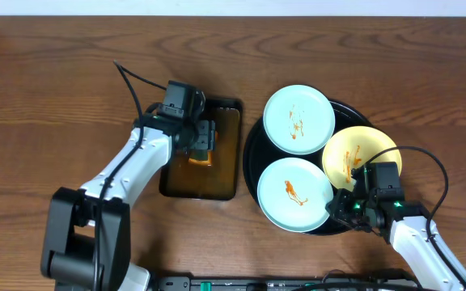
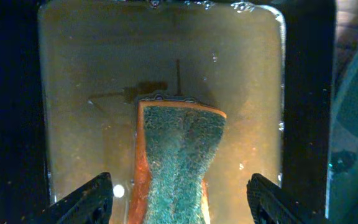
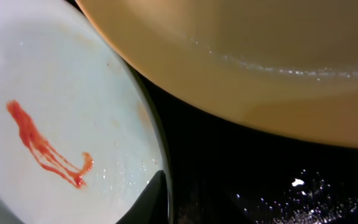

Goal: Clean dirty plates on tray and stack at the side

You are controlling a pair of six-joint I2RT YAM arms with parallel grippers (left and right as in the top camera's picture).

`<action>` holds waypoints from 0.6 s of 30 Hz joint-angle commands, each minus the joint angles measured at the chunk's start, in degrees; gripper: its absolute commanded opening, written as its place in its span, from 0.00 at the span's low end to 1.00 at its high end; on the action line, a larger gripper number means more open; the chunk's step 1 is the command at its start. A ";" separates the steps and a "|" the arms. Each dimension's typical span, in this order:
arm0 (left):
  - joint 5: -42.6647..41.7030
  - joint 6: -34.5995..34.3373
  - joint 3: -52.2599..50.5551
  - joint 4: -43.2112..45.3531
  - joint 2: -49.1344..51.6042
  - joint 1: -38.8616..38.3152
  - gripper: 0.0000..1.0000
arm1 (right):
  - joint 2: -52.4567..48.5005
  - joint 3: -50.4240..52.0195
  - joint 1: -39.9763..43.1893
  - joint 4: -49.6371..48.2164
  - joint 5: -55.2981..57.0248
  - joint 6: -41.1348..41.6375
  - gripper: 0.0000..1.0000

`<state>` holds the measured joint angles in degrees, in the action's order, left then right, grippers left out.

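The black round tray (image 1: 253, 162) holds three plates. A mint plate (image 1: 298, 119) with sauce streaks is at the back, a yellow plate (image 1: 361, 153) leans at the right, and a mint plate (image 1: 295, 194) with a red smear is at the front. My right gripper (image 1: 348, 206) is at the front plate's right rim. In the right wrist view one finger (image 3: 155, 198) rests on that plate (image 3: 55, 112), closed to the rim, and the other finger is lost against the tray (image 3: 247, 168). My left gripper (image 2: 179, 202) is open, straddling a green-and-orange sponge (image 2: 179, 143).
The sponge lies in a dark brown rectangular tray (image 1: 229, 182) filled with yellowish water, left of the black tray. The yellow plate (image 3: 260, 56) lies close behind my right gripper. Bare wooden table (image 1: 47, 97) lies around both trays.
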<state>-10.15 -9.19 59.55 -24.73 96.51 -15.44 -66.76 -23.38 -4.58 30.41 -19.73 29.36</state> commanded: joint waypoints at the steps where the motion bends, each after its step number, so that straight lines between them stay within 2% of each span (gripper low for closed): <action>1: 0.74 -0.11 0.68 0.24 1.79 -0.20 0.67 | -0.13 0.37 -0.39 -0.44 -0.26 1.46 0.14; 7: 0.74 -0.09 0.68 0.50 4.26 -0.20 0.63 | -0.11 0.37 -0.39 -0.90 -0.26 1.46 0.11; 9: 0.74 -0.11 0.68 0.66 4.68 -0.20 0.57 | -0.11 0.37 -0.39 -1.01 -0.26 1.46 0.08; 12: 0.76 -0.09 0.68 0.63 5.33 -0.20 0.56 | -0.11 0.37 -0.39 -1.27 -0.28 1.46 0.05; 15: 0.74 -0.11 0.66 0.61 5.99 -0.20 0.55 | -0.11 0.37 -0.39 -1.36 -0.26 1.44 0.05; 18: 0.74 -0.11 0.55 0.39 6.21 -0.42 0.50 | -0.11 0.37 -0.39 -1.33 -0.26 1.44 0.04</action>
<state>-10.11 -9.26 59.55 -24.14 101.73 -15.51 -66.74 -23.38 -4.58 29.23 -19.77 30.39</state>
